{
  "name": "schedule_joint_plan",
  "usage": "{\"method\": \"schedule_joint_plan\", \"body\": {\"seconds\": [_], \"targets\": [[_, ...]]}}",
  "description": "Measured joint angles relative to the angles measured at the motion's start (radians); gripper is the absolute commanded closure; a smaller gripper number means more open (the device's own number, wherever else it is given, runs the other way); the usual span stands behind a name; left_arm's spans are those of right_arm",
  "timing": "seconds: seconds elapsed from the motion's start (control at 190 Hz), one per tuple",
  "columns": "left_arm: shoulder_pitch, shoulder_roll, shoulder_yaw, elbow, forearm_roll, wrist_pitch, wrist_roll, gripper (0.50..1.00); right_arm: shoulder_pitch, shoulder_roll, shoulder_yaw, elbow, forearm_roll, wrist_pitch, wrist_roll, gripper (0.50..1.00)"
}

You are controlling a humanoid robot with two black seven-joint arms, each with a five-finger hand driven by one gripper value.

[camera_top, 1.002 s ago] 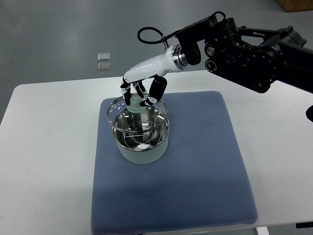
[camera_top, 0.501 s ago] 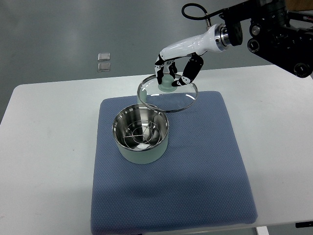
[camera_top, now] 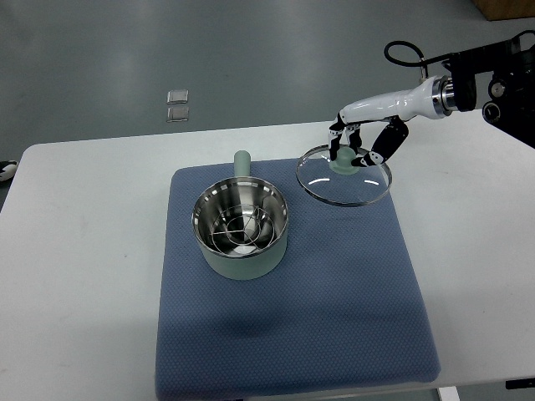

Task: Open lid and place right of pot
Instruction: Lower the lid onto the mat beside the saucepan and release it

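A pale green pot (camera_top: 241, 230) with a steel inside and a wire rack in it stands open on the blue mat (camera_top: 334, 284), its short handle (camera_top: 242, 162) pointing away from me. My right hand (camera_top: 351, 154) comes in from the upper right and is shut on the green knob of the glass lid (camera_top: 343, 177). The lid hangs tilted over the mat's far right corner, to the right of the pot and apart from it. Only a small bit of the left arm shows, at the left edge.
The mat lies on a white table (camera_top: 84, 251). Two small clear squares (camera_top: 177, 104) lie on the grey floor beyond the table's far edge. Bare mat stretches right of and in front of the pot.
The right hand has lifted the lid off the pot and carried it rightward, from above the pot to the mat's far right corner. The pot handle now shows.
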Motion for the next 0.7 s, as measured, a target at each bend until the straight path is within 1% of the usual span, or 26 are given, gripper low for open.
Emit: {"method": "schedule_joint_plan", "body": {"seconds": [0.264, 0.396, 0.401, 0.411, 0.417, 0.422, 0.427, 0.433, 0.438, 0.443, 0.448, 0.496, 0.501, 0.512, 0.517, 0.522, 0.528, 0.533, 0.538, 0.575, 0.58, 0.607, 0.623, 0.644, 0.702], "targets": [[0.000, 0.000, 0.000, 0.000, 0.000, 0.000, 0.001, 0.500, -0.082, 0.012, -0.003, -0.013, -0.005, -0.056, 0.001, 1.000], [0.000, 0.000, 0.000, 0.000, 0.000, 0.000, 0.001, 0.500, -0.103, 0.015, -0.003, -0.013, -0.006, -0.069, 0.001, 1.000], [0.000, 0.000, 0.000, 0.000, 0.000, 0.000, 0.001, 0.500, -0.104, 0.016, -0.003, -0.013, -0.006, -0.069, 0.001, 0.983], [0.000, 0.000, 0.000, 0.000, 0.000, 0.000, 0.001, 0.500, -0.105, 0.016, -0.003, -0.013, -0.006, -0.069, 0.001, 0.983], [0.000, 0.000, 0.000, 0.000, 0.000, 0.000, 0.001, 0.500, -0.106, 0.016, -0.003, -0.013, -0.006, -0.069, 0.001, 0.965], [0.000, 0.000, 0.000, 0.000, 0.000, 0.000, 0.001, 0.500, -0.106, 0.016, -0.003, -0.013, -0.006, -0.069, 0.001, 0.965], [0.000, 0.000, 0.000, 0.000, 0.000, 0.000, 0.001, 0.500, -0.107, 0.016, -0.003, -0.013, -0.006, -0.069, 0.001, 0.947], [0.000, 0.000, 0.000, 0.000, 0.000, 0.000, 0.001, 0.500, -0.107, 0.016, -0.003, -0.013, -0.006, -0.069, 0.001, 0.946], [0.000, 0.000, 0.000, 0.000, 0.000, 0.000, 0.001, 0.500, -0.108, 0.017, -0.003, -0.013, -0.006, -0.070, 0.001, 0.928], [0.000, 0.000, 0.000, 0.000, 0.000, 0.000, 0.001, 0.500, -0.108, 0.017, -0.003, -0.013, -0.006, -0.070, 0.001, 0.928], [0.000, 0.000, 0.000, 0.000, 0.000, 0.000, 0.001, 0.500, -0.109, 0.017, -0.003, -0.013, -0.006, -0.070, 0.001, 0.908], [0.000, 0.000, 0.000, 0.000, 0.000, 0.000, 0.001, 0.500, -0.114, 0.019, -0.003, -0.013, -0.006, -0.073, 0.001, 0.908], [0.000, 0.000, 0.000, 0.000, 0.000, 0.000, 0.001, 0.500, -0.114, 0.019, -0.003, -0.013, -0.006, -0.073, 0.001, 0.768], [0.000, 0.000, 0.000, 0.000, 0.000, 0.000, 0.001, 0.500, -0.115, 0.019, -0.003, -0.013, -0.006, -0.073, 0.001, 0.767], [0.000, 0.000, 0.000, 0.000, 0.000, 0.000, 0.001, 0.500, -0.116, 0.019, -0.003, -0.013, -0.006, -0.074, 0.001, 0.734], [0.000, 0.000, 0.000, 0.000, 0.000, 0.000, 0.001, 0.500, -0.116, 0.019, -0.003, -0.013, -0.006, -0.074, 0.001, 0.734], [0.000, 0.000, 0.000, 0.000, 0.000, 0.000, 0.001, 0.500, -0.117, 0.020, -0.003, -0.013, -0.006, -0.074, 0.001, 0.712], [0.000, 0.000, 0.000, 0.000, 0.000, 0.000, 0.001, 0.500, -0.117, 0.020, -0.003, -0.013, -0.006, -0.074, 0.001, 0.711], [0.000, 0.000, 0.000, 0.000, 0.000, 0.000, 0.001, 0.500, -0.117, 0.020, -0.003, -0.013, -0.006, -0.075, 0.001, 0.691], [0.000, 0.000, 0.000, 0.000, 0.000, 0.000, 0.001, 0.500, -0.121, 0.020, -0.001, -0.013, -0.002, -0.077, -0.001, 0.656], [0.000, 0.000, 0.000, 0.000, 0.000, 0.000, 0.001, 0.500, -0.121, 0.020, -0.001, -0.013, -0.002, -0.077, -0.002, 0.644], [0.000, 0.000, 0.000, 0.000, 0.000, 0.000, 0.001, 0.500, -0.124, 0.022, -0.001, -0.013, 0.002, -0.078, -0.003, 0.624], [0.000, 0.000, 0.000, 0.000, 0.000, 0.000, 0.001, 0.500, -0.125, 0.023, 0.000, -0.013, 0.004, -0.078, -0.004, 0.599], [0.000, 0.000, 0.000, 0.000, 0.000, 0.000, 0.001, 0.500, -0.126, 0.025, 0.000, -0.013, 0.006, -0.077, -0.005, 0.589], [0.000, 0.000, 0.000, 0.000, 0.000, 0.000, 0.001, 0.500, -0.128, 0.033, 0.002, -0.013, 0.012, -0.073, -0.006, 0.581]]}}
